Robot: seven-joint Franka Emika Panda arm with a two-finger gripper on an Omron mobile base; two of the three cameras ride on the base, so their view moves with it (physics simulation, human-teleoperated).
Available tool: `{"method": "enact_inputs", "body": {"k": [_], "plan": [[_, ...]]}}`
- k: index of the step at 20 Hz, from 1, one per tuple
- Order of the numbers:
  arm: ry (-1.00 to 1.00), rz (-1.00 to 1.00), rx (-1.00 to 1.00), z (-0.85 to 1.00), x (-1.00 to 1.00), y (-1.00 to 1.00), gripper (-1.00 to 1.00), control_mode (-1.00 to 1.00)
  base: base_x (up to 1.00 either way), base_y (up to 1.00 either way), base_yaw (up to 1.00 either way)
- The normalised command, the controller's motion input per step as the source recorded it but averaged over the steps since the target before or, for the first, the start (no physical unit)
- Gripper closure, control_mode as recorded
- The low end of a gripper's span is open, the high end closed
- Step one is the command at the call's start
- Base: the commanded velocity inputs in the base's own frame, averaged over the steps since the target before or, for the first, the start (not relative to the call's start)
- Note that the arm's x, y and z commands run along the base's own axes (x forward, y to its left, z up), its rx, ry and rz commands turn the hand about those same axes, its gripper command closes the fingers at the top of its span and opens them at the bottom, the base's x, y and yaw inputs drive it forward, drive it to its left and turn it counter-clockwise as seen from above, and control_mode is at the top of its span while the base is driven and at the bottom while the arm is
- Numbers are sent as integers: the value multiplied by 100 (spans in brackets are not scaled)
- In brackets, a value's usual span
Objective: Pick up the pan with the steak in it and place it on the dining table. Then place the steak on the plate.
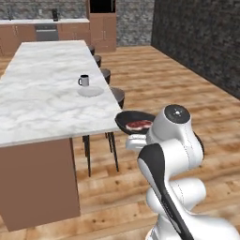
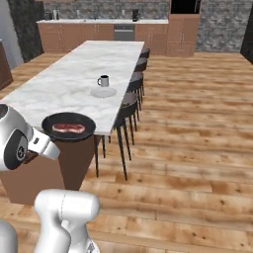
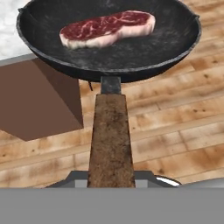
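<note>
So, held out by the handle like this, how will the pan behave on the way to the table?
The pan is gripped at the far end of its handle, so it will probably feel front-heavy and tend to droop. The steak lies loose inside and may slide if the pan tilts.

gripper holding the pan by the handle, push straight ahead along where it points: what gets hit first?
Probably the dining table: the gripper points along the pan toward its near corner. The pan's rim would meet it first, or pass just above its edge; depth is unclear.
</note>
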Motion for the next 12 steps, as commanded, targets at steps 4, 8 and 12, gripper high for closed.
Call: {"method": "enact_inputs", "body": {"k": [4, 8, 12], "plan": [[0, 0, 0, 0, 0, 0, 100, 100, 4, -92, 3], [0, 0, 0, 0, 0, 0, 100, 100, 6, -92, 3], [0, 0, 0, 0, 0, 0, 100, 100, 8, -94, 2]]}}
